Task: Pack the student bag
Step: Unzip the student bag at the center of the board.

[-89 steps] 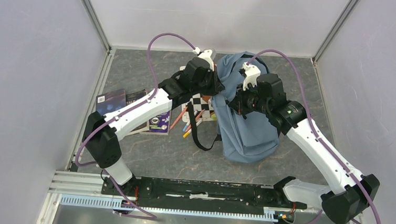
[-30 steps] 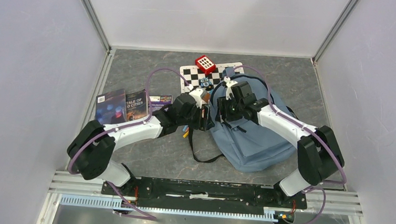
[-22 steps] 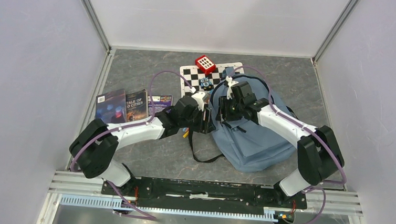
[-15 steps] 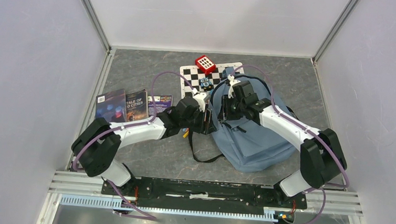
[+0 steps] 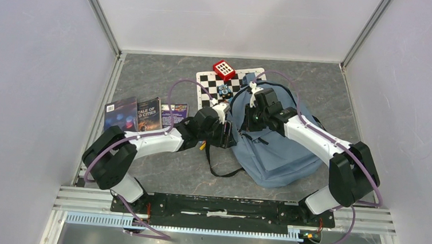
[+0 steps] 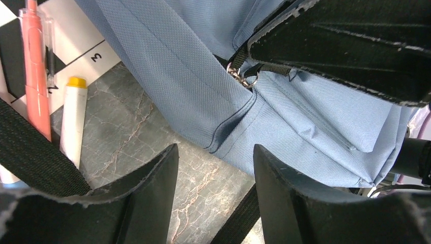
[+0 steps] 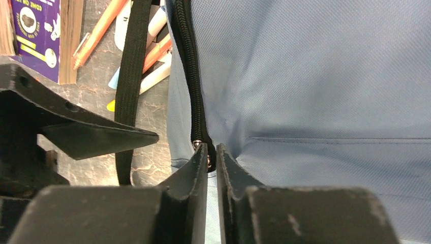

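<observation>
The student bag (image 5: 277, 152) is a blue-grey fabric backpack lying flat right of centre, its black strap (image 5: 215, 159) trailing off its left side. In the right wrist view my right gripper (image 7: 212, 152) is shut on the metal zipper pull (image 7: 209, 159) at the near end of the dark zipper (image 7: 189, 76), on the student bag's (image 7: 315, 76) left edge. My left gripper (image 6: 216, 168) stands open just left of the student bag (image 6: 305, 127), holding nothing. The bag's lower edge, table and strap lie between its fingers. From above, the two grippers (image 5: 225, 133) (image 5: 247, 119) sit close together.
Books (image 5: 139, 114) lie in a row at the left. A checkered board (image 5: 212, 78) with a red toy (image 5: 223, 70) and a small blue toy (image 5: 224, 90) lies behind the bag. An orange pen (image 6: 36, 76) and a white marker (image 6: 73, 122) rest beside the strap.
My right gripper's jaws have closed onto the zipper pull. The left arm has crept slightly right toward the bag. Three seconds ago both arms were farther back with the bag bunched up.
</observation>
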Available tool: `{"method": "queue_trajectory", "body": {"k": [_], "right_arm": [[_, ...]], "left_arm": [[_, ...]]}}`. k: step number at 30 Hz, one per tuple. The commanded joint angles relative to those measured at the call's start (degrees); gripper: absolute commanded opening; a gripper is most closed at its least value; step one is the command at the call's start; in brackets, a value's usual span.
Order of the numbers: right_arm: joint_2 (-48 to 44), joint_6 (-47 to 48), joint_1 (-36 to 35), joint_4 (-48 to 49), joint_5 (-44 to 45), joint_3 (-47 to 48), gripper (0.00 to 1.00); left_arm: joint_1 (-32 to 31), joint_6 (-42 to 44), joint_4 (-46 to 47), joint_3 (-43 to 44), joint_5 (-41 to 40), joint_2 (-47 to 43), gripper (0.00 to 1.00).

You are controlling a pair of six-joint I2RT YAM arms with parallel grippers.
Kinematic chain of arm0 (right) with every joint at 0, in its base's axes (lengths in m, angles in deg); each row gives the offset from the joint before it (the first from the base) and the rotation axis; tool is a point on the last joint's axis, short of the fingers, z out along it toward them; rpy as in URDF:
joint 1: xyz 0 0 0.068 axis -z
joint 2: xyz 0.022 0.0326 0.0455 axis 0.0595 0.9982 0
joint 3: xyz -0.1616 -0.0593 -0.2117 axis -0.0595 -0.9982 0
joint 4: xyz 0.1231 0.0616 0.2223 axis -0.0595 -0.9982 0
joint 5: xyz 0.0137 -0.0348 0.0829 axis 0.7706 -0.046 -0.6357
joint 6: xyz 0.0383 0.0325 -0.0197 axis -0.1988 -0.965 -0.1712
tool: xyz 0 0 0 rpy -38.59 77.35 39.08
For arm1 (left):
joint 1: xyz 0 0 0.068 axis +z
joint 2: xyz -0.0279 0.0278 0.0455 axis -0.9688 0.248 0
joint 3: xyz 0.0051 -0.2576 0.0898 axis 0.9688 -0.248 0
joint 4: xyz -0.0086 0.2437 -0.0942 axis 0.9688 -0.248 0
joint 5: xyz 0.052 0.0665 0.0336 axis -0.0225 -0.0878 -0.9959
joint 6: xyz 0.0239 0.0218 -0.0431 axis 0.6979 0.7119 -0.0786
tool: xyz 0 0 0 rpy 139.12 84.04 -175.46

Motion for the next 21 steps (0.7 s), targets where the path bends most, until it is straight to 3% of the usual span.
{"method": "queue_trajectory", "body": {"k": [1,3,14,18,21], "right_arm": [[-0.92,0.38,0.27,0.33,-0.14,-0.24,0.08],[-1.34,0.71,0.27,0.82,0.0,-0.14,0.0],[-2.2,1.34,0.3,3.36,-0.41,0.66,0.0],[-2.13,2.2,0.2,5.47,-0.96,1.03,0.0],[-1.83,3.25,0.04,7.16,-1.07,0.92,0.0]], "left_arm": [[-0.45,-2.05,3.34,0.38,2.05,1.74,0.63],[-0.45,-2.56,3.69,0.48,2.73,2.49,0.65],[-0.45,-6.52,9.59,-0.69,8.89,6.38,0.67],[-0.45,-6.42,7.97,1.17,9.97,8.71,0.63],[-0.45,-6.24,7.55,1.75,10.24,9.1,0.51]]}}
